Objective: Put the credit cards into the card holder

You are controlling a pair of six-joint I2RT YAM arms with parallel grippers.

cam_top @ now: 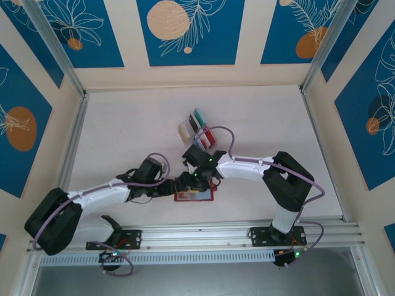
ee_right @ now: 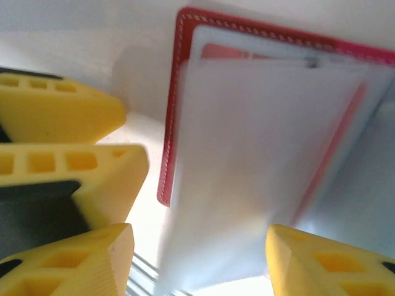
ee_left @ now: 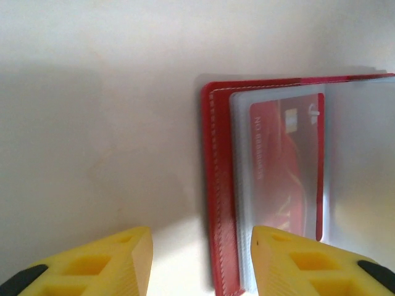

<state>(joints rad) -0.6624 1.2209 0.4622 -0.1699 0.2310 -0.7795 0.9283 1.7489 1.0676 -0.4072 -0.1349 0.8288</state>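
Left claw point(ee_left: 199, 250) wide, empty, at the card holder point(ee_left: 217, 185) left edge, likely to pin it flat. Right claw point(ee_right: 199, 246) wide too, straddling a clear sleeve point(ee_right: 247, 154), probably to spread it. Holder lies open on the near worktop point(cam_top: 123, 123), red card point(ee_left: 287, 166) already slotted. Other credit cards point(cam_top: 197, 126) wait just beyond, on the far side.
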